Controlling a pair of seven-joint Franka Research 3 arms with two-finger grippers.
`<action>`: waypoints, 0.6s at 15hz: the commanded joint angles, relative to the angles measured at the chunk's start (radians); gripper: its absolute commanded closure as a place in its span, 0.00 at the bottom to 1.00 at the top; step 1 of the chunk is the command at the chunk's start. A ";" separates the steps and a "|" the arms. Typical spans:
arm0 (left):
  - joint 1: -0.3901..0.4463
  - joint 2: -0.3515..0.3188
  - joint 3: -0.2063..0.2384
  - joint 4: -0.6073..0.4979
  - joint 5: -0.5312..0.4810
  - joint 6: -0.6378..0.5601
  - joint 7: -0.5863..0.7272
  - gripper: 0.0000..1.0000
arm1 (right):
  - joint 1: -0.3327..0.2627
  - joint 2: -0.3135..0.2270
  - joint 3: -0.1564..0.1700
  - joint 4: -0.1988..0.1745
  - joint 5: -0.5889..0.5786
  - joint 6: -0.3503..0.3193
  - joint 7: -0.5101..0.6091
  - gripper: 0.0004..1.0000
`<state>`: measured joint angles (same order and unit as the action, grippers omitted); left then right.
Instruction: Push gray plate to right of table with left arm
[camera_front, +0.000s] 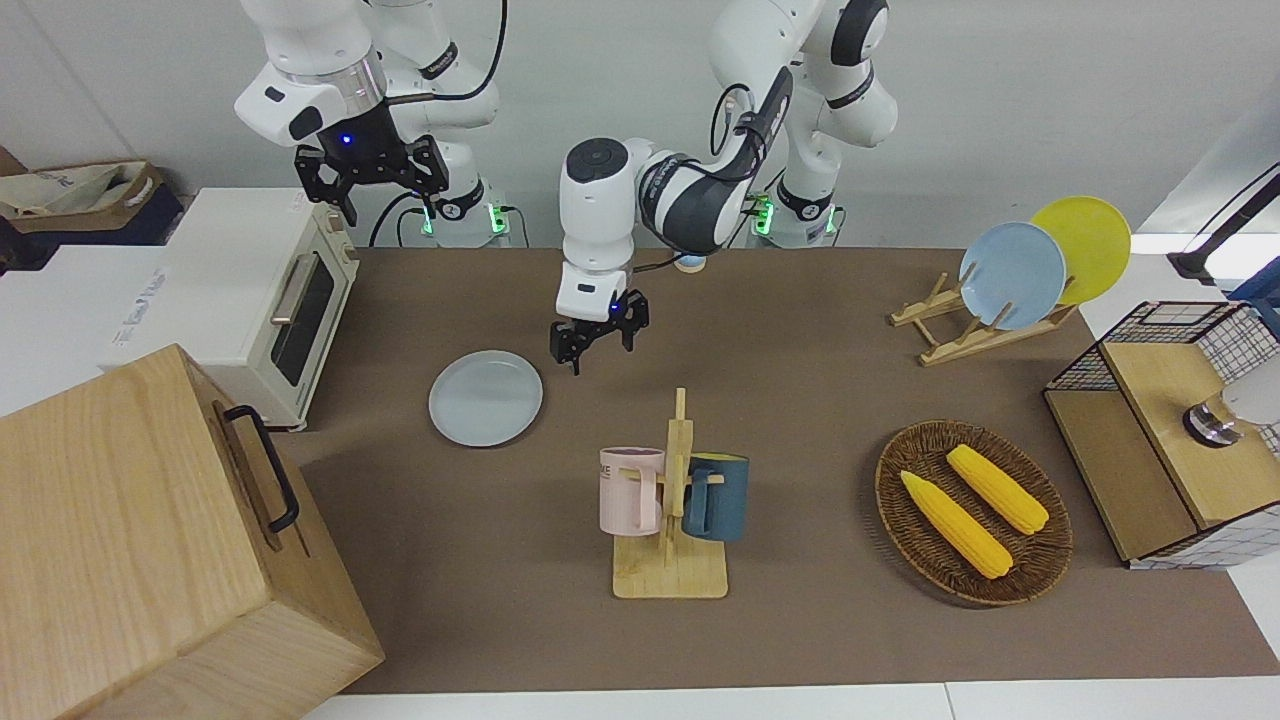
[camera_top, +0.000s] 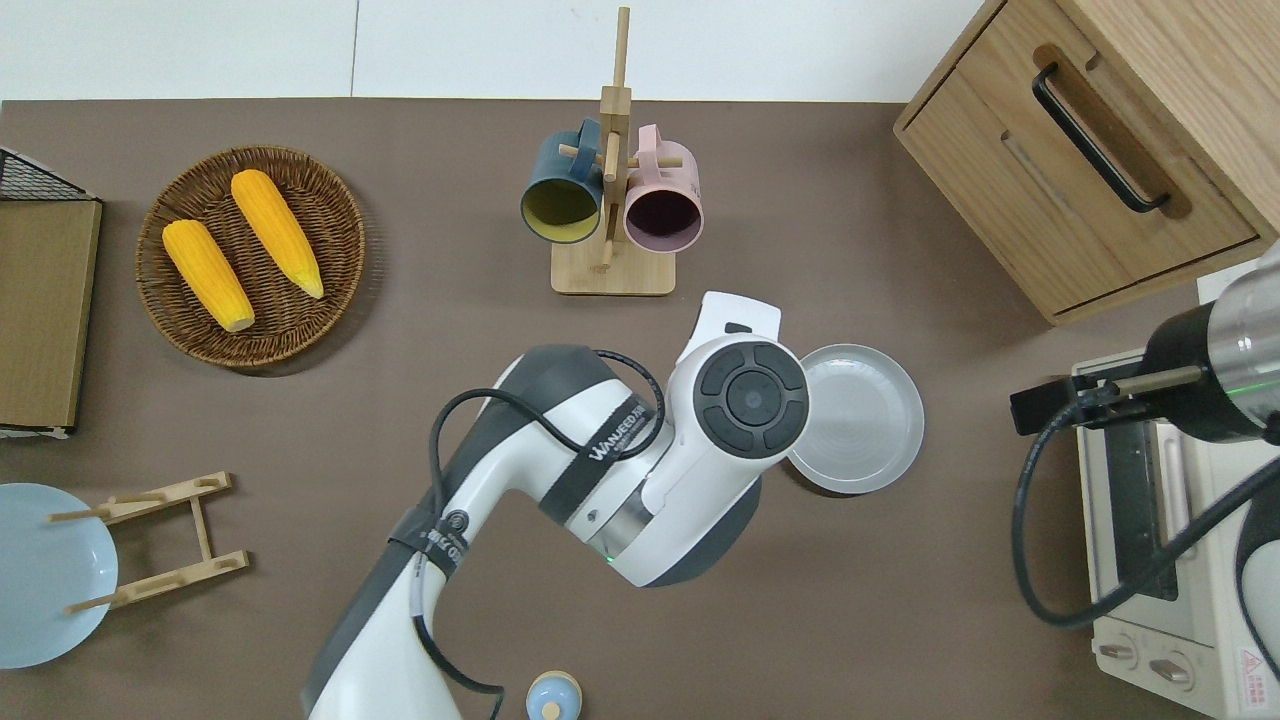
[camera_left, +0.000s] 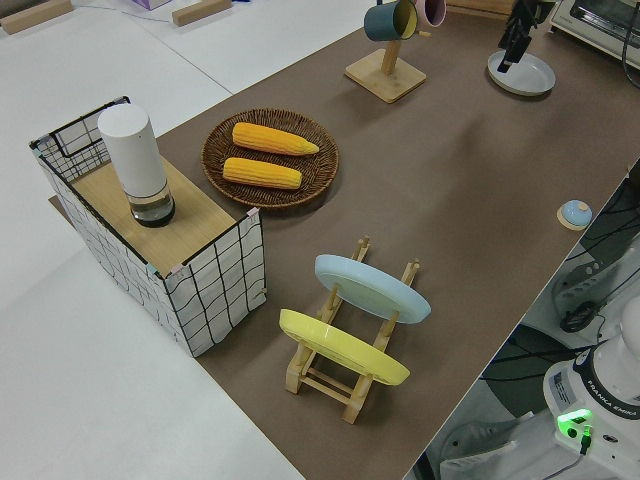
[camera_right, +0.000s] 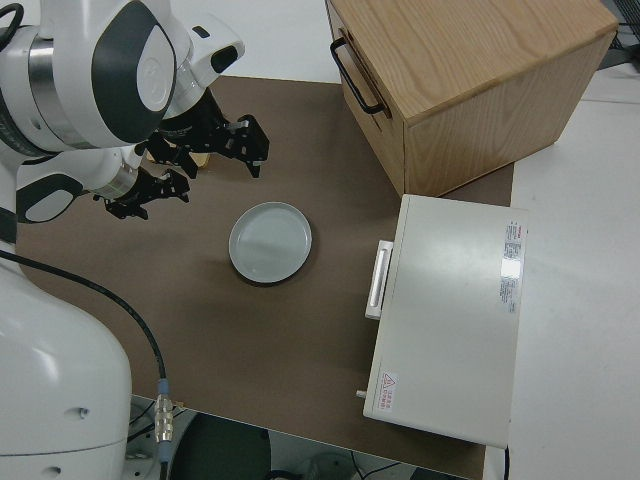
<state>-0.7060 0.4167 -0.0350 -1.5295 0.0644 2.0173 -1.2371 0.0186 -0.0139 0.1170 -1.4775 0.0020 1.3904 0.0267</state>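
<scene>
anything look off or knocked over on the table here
Nothing stands out. The gray plate lies flat on the table, both mugs hang on their stand, and the corn sits in its basket.

From overhead, the left arm (camera_top: 640, 470) covers its own gripper and the gray plate's (camera_top: 860, 420) edge nearest it. The blue plate (camera_top: 40, 575) in the rack (camera_top: 150, 540) and the toaster oven (camera_top: 1160, 560) are cut off by the frame.
</scene>
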 joint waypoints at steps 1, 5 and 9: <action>0.025 -0.064 0.003 0.024 -0.008 -0.158 0.099 0.00 | -0.020 -0.003 0.015 0.008 0.010 -0.014 0.001 0.02; 0.140 -0.151 0.003 0.035 -0.046 -0.271 0.266 0.00 | -0.020 -0.003 0.015 0.008 0.010 -0.014 0.002 0.02; 0.227 -0.234 0.009 0.032 -0.051 -0.365 0.445 0.01 | -0.020 -0.003 0.013 0.008 0.010 -0.014 0.001 0.02</action>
<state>-0.5298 0.2453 -0.0243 -1.4845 0.0344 1.7135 -0.9203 0.0186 -0.0139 0.1169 -1.4775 0.0020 1.3904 0.0267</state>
